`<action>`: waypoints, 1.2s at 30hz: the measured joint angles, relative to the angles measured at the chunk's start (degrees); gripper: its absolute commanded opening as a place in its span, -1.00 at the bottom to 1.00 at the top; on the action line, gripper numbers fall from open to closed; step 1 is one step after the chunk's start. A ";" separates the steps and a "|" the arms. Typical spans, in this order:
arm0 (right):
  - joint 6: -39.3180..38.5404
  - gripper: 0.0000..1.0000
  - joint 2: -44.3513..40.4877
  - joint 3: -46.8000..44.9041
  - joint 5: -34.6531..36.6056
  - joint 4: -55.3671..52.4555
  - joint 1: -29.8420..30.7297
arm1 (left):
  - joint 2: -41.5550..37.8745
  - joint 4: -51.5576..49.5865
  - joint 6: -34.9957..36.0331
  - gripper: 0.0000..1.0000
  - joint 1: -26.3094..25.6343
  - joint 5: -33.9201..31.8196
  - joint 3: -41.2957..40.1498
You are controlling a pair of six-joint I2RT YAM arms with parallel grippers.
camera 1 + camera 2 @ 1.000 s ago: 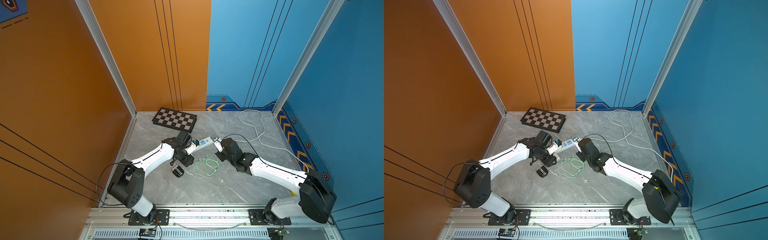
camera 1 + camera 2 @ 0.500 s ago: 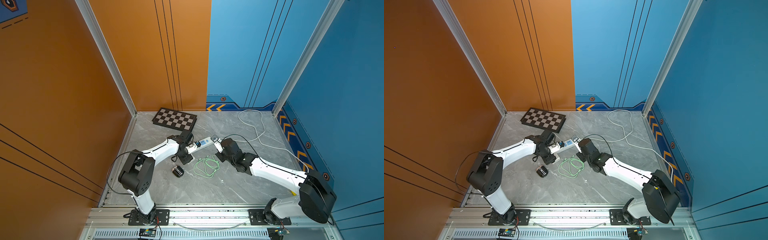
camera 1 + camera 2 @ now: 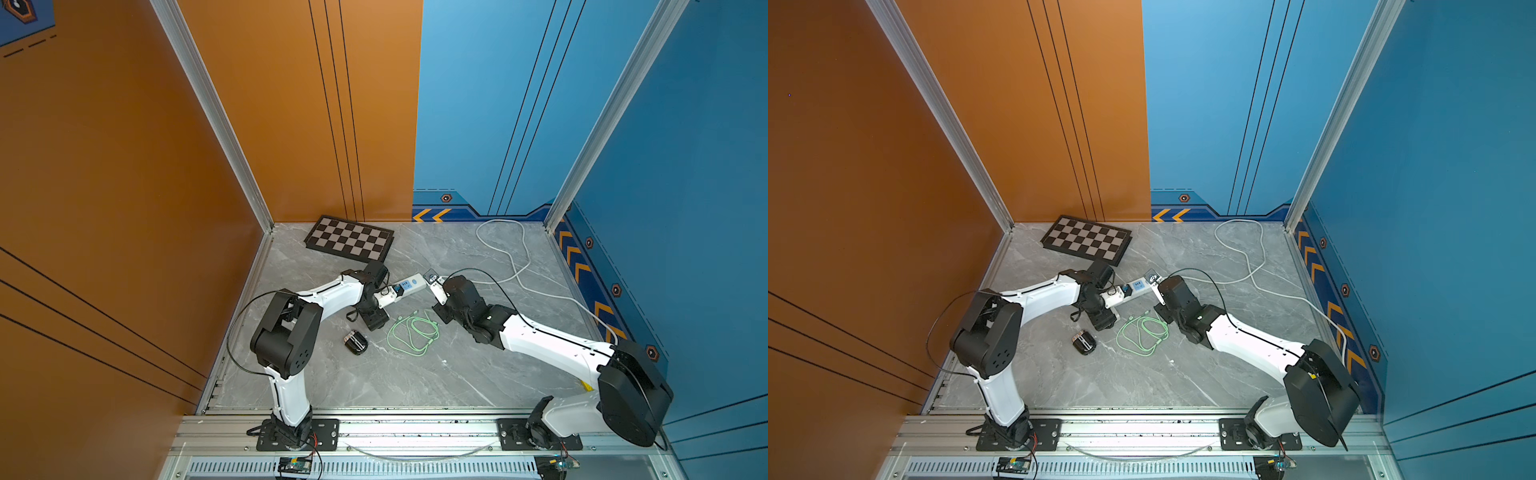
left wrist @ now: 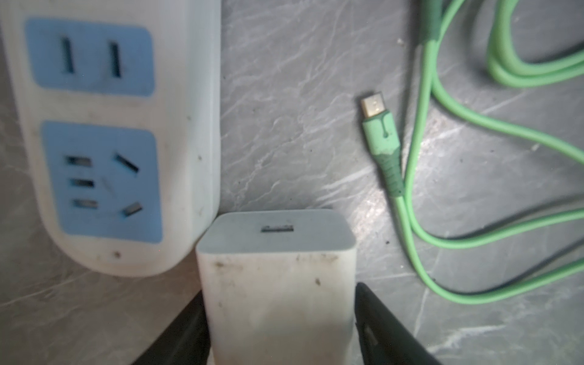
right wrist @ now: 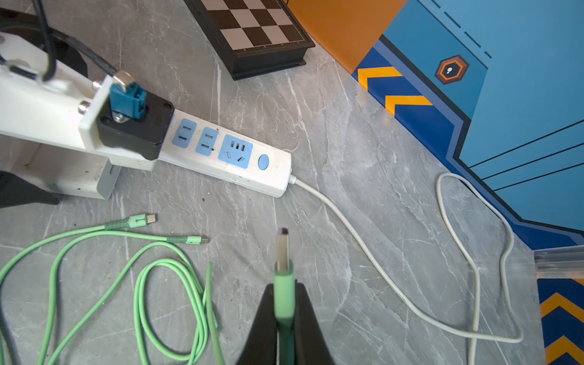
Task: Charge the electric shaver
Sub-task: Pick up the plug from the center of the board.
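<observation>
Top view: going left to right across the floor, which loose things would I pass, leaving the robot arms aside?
electric shaver → green cable → white cord

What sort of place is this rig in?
Probably a purpose-built robot test booth: orange and blue panel walls, aluminium corner posts, arm bases bolted to a slotted metal rail.

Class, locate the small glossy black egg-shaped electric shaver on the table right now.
In both top views the shaver lies on the grey table, left-arm side, beside the green cable.
</observation>
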 measured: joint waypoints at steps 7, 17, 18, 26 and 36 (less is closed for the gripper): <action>0.00 -1.00 0.74 0.00 0.00 -0.35 -0.20 | -0.87 2.45 -0.17 0.28 1.64 1.73 -2.34; 0.02 -1.00 0.87 0.00 0.00 -0.87 -0.20 | -1.44 5.14 -0.35 -0.66 1.64 4.04 -3.45; 0.02 -1.00 0.87 0.00 0.00 -1.18 -0.20 | -1.86 5.27 -0.35 -0.78 1.64 4.20 -3.85; -0.02 -1.00 0.87 0.04 -0.02 -5.20 -0.17 | -13.97 4.63 -0.42 -1.00 -0.68 4.85 -6.75; -9.01 -1.00 -6.10 -5.49 2.84 -2.84 5.86 | -27.10 -0.26 -2.36 -1.00 -2.19 13.99 -7.63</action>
